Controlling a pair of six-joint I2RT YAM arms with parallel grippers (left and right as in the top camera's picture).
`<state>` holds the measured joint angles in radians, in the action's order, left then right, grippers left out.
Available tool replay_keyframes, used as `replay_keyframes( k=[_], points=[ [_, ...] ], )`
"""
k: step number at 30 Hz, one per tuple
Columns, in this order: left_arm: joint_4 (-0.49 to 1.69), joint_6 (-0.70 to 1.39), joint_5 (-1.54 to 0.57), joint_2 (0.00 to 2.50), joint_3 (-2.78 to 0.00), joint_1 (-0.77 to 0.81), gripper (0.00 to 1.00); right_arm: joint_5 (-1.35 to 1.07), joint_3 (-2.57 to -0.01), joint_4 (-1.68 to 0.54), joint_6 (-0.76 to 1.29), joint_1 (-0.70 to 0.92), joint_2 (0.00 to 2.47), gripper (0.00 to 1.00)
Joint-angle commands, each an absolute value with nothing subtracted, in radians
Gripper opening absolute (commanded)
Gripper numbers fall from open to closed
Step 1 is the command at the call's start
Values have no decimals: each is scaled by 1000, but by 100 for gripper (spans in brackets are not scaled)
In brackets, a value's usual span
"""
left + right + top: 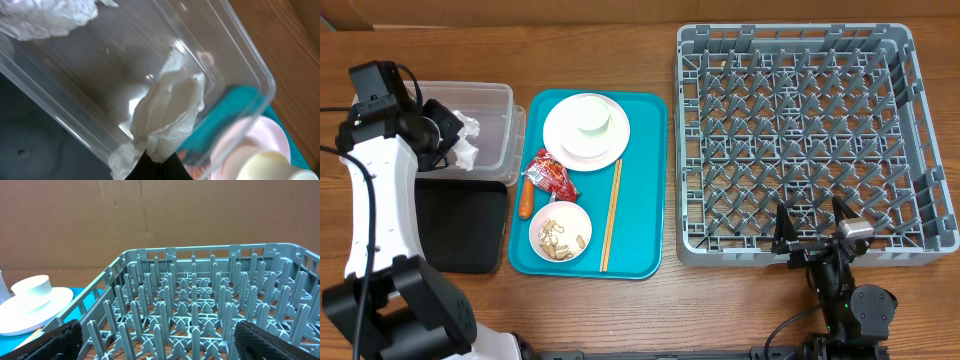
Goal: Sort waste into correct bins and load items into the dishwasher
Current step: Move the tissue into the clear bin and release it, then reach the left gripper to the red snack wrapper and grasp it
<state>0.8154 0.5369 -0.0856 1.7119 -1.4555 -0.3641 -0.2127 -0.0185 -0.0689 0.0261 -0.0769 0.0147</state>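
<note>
Right claw (812,235) sits empty at the rack's (720,250) near wall, jaws apart. Your left claw (156,169) is clamped on the napkin (170,110) over the clear tub (485,88) at the bench's far-left. The napkin looks light, soft and clingy, so pinch a crumpled fold; it may stick on release.

Crumpled white napkin (170,112) pinched in L claw (156,160), above clear tub (242,62).

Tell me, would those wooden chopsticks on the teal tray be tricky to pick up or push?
Probably stiff and light: the chopsticks look thin, straight and wooden. Pushed, they might roll or separate, since they lie loose and flat on the smooth teal tray.
</note>
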Motion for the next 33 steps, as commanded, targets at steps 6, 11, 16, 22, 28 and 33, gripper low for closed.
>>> replay_keyframes(
  k=[6, 11, 16, 22, 28, 33],
  points=[
    [769, 553, 12, 1728, -1477, -389, 27, -210, -8, -62, 30, -79, 3, 100],
    [727, 528, 10, 1728, -1477, -390, 50, -210, -8, -62, 30, -79, 3, 100],
    [760, 468, -113, 1716, -1494, -390, 55, -210, -8, -62, 30, -79, 3, 100],
    [904, 416, -325, 1680, -1508, -387, 58, -210, -8, -62, 30, -79, 3, 100],
    [1081, 327, -428, 1673, -1508, -368, 60, -210, -8, -62, 30, -79, 3, 100],
    [1162, 256, -420, 1673, -1507, -322, 64, -210, -8, -62, 30, -79, 3, 100]
  ],
)
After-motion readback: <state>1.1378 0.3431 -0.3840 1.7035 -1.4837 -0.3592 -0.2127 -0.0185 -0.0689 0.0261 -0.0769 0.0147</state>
